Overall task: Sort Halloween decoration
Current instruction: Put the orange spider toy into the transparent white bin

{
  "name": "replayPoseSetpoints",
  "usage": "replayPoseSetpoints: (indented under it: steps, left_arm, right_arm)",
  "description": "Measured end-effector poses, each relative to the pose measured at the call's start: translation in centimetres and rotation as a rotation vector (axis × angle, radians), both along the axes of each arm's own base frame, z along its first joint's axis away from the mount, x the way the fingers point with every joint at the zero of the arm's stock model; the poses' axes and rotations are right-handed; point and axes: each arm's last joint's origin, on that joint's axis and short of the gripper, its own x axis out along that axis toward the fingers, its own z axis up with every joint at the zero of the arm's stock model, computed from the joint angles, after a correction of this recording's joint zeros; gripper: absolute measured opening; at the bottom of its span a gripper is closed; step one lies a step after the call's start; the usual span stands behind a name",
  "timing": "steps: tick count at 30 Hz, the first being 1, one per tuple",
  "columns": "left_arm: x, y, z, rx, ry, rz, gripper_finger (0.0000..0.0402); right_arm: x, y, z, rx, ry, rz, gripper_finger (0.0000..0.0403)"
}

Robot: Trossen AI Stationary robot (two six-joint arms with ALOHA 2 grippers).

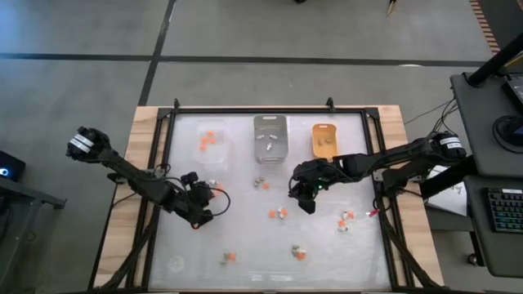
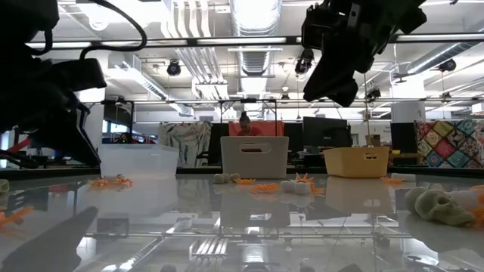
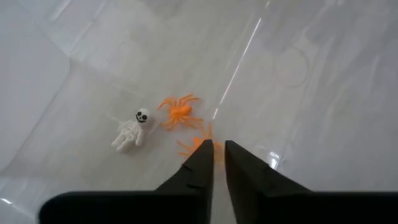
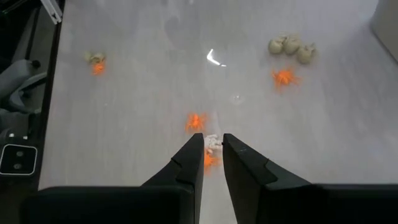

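Note:
Tiny Halloween trinkets lie scattered on the white table: an orange spider (image 3: 180,112) and a white skeleton (image 3: 129,132) just ahead of my left gripper (image 3: 218,146), tan skulls (image 4: 290,46) and more orange bits (image 4: 284,78) farther off. My left gripper (image 1: 196,222), at the table's left, is nearly shut and empty above another orange spider. My right gripper (image 1: 307,204) (image 4: 212,138) hovers high over the middle with a narrow gap between its fingers. A white trinket (image 4: 213,142) and an orange one (image 4: 196,121) show on the table below it. My left gripper points at an orange spider (image 3: 202,145) beyond its two fingertips, coming slanting down from above. Some of its legs (image 3: 186,147) stick out to one side of the fingers. The spider lies on the table.
Three small trays stand in a row at the far edge: a clear one (image 1: 211,140) holding orange pieces, a grey one (image 1: 270,135), and an orange-yellow one (image 1: 324,140). More trinkets lie near the front (image 1: 299,253) and right (image 1: 345,220). A person sits beyond the table (image 2: 246,125).

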Motion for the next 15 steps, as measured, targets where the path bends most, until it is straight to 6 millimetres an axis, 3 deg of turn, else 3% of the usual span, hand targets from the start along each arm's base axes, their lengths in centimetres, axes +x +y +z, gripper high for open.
replayPoseSetpoints:
  steps: [8, 15]
  left_arm:
    - [0.0, 0.0, -0.9, 0.012, -0.025, -0.019, 0.0133]
    - [0.1, 0.1, -2.1, 0.039, -0.018, 0.004, 0.0145]
  right_arm:
    - [-0.1, 0.0, -0.5, -0.012, -0.027, 0.013, 0.0052]
    - [-0.1, 0.0, -0.5, -0.013, -0.027, 0.013, 0.0052]
